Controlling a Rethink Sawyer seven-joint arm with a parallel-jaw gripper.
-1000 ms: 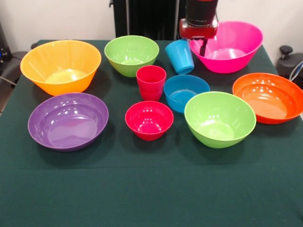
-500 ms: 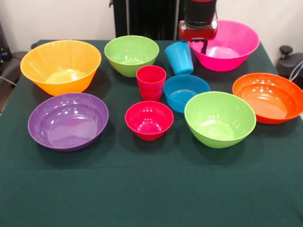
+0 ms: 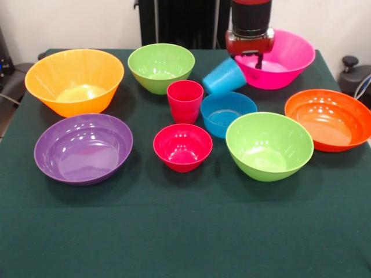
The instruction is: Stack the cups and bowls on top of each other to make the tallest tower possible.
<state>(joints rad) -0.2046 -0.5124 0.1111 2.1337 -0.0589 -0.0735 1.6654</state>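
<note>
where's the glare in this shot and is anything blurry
Front view: bright ceiling reflections sit inside the purple bowl, orange bowl and near lime green bowl; soft shadows fall toward the camera on the green cloth; the tipped sky-blue cup and the gripper look slightly smeared.

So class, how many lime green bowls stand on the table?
2. One lime green bowl stands at the far side, beside the yellow-orange bowl; the other lime green bowl stands nearer, between the small blue bowl and orange bowl. None seems hidden.
</note>
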